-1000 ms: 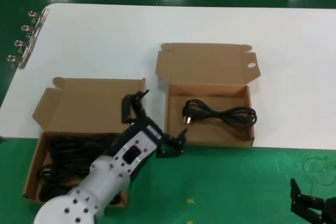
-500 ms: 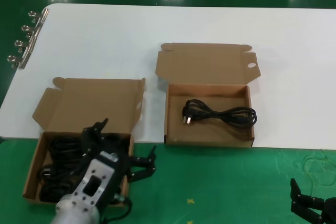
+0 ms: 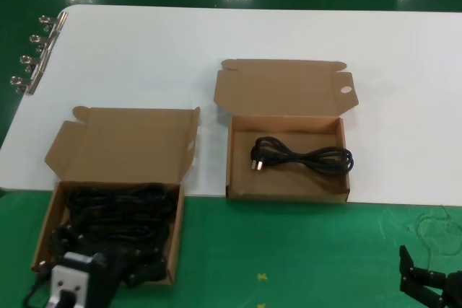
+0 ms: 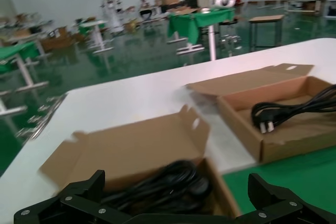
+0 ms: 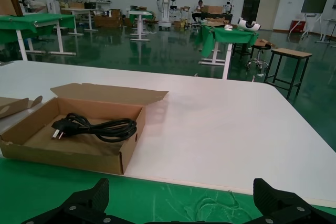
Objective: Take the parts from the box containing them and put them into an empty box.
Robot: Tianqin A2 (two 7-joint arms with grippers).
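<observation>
Since earlier frame, our left gripper [image 3: 108, 268] pulled back from gap between boxes to near end of left brown cardboard box [image 3: 119, 151], jaws spread wide, holding nothing. We judged this retreat as drawing back to rest past black looped power cords [image 3: 119, 214] heaped there. One black cord [image 3: 299, 156] lay flat in right brown box, on white surface [image 3: 253, 34]. Our right gripper [image 3: 426, 283] waited low beside surface, jaws open, well apart from both boxes.
</observation>
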